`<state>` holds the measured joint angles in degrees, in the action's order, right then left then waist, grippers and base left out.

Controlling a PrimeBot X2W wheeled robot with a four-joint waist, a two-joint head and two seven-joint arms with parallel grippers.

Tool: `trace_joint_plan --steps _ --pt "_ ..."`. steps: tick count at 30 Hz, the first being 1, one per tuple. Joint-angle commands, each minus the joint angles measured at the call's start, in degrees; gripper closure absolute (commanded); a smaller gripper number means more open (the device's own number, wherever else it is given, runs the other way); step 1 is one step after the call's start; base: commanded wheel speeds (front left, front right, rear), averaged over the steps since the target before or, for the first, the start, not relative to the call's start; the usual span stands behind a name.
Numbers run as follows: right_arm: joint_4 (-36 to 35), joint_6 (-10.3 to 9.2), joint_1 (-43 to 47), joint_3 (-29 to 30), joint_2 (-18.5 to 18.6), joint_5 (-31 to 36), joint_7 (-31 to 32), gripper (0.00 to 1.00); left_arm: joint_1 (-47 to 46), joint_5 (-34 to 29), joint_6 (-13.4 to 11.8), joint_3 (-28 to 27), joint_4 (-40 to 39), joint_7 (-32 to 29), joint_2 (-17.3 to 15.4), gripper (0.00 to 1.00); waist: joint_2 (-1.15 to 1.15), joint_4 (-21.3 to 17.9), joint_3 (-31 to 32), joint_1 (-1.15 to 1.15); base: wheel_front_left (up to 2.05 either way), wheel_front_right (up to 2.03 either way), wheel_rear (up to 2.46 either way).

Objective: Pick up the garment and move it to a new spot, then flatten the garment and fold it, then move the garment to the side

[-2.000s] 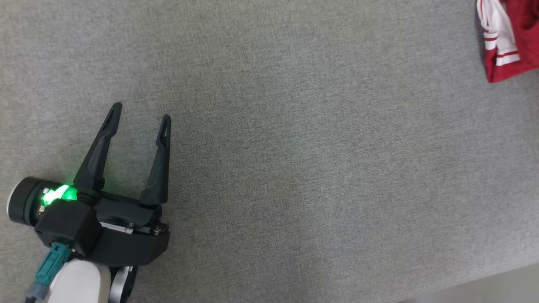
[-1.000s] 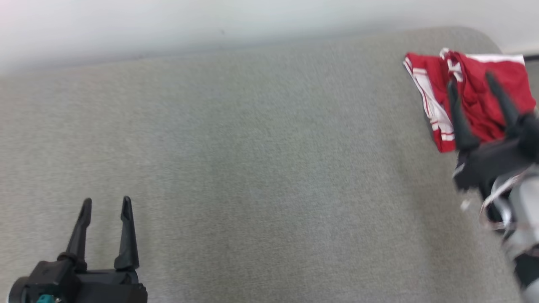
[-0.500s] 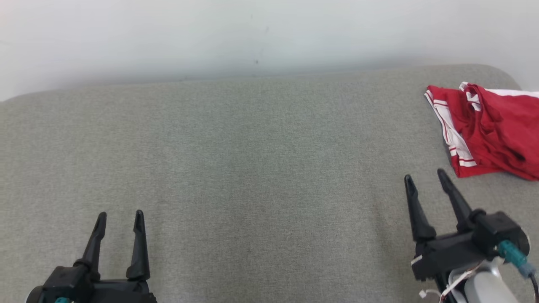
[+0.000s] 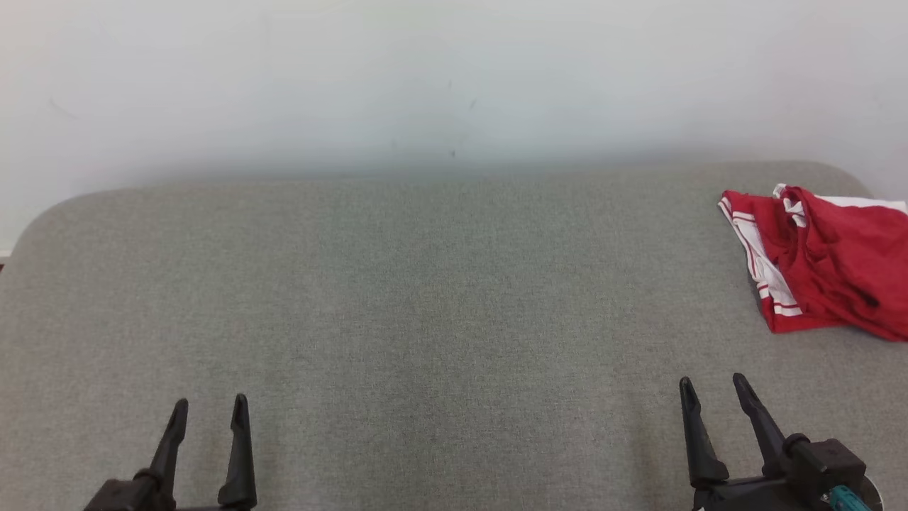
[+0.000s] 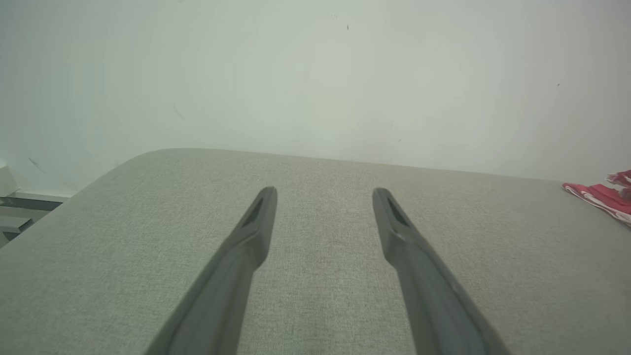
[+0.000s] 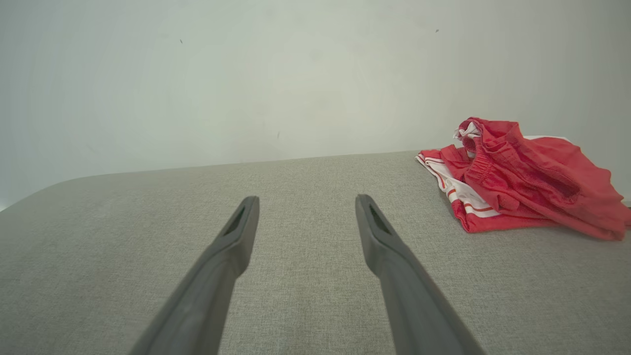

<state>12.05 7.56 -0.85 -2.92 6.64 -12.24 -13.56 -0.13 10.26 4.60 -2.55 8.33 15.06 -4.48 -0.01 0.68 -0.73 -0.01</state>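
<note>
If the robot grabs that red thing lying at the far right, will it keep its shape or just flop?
The garment will probably flop and hang, since it lies crumpled in soft folds. It looks thin, so it is likely light. Pushed across the woven grey surface, it would probably bunch up rather than slide.

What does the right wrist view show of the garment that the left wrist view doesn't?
Right wrist view: the red garment nearly whole, a crumpled heap with a white-striped edge and gathered waistband on top, right of the right gripper.
Left wrist view: just a red-and-white sliver of it at the right edge, plus something grey and boxy beyond the left corner of the grey cushion, too little to identify.
Both: open jaws holding nothing, left gripper included, over that cushion, white wall behind.
</note>
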Motion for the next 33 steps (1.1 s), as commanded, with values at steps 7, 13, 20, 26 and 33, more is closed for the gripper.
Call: trace_joint_plan --steps 7,13,20,26,33 --pt "0.2 -0.19 0.7 0.8 -0.7 0.8 0.7 0.0 1.7 0.0 0.4 0.0 0.4 0.1 0.3 0.0 0.01 0.4 2.0 0.01 0.0 0.0 0.0" --pt "0.7 -0.19 0.1 1.0 -0.8 0.5 0.6 0.0 1.2 0.0 0.7 -0.1 0.7 0.1 0.3 0.0 0.01 0.6 2.3 0.01 0.0 0.0 0.0" --pt "2.3 0.0 1.0 0.9 -0.9 0.5 0.8 1.0 1.7 0.2 0.5 -0.5 2.3 -0.2 0.4 1.0 0.01 0.7 2.5 0.01 0.0 0.0 0.0" --pt "2.8 -0.01 0.7 1.7 -1.1 -5.4 2.4 1.0 0.7 5.9 0.6 -1.3 3.5 -2.4 0.6 1.0 0.01 0.7 2.4 0.01 0.0 0.0 0.0" --pt "2.6 -0.01 0.1 2.4 -1.4 -12.8 4.1 1.0 0.3 13.6 0.9 -1.3 3.4 -4.1 0.7 1.0 0.01 0.6 2.3 0.01 0.0 0.0 0.0"
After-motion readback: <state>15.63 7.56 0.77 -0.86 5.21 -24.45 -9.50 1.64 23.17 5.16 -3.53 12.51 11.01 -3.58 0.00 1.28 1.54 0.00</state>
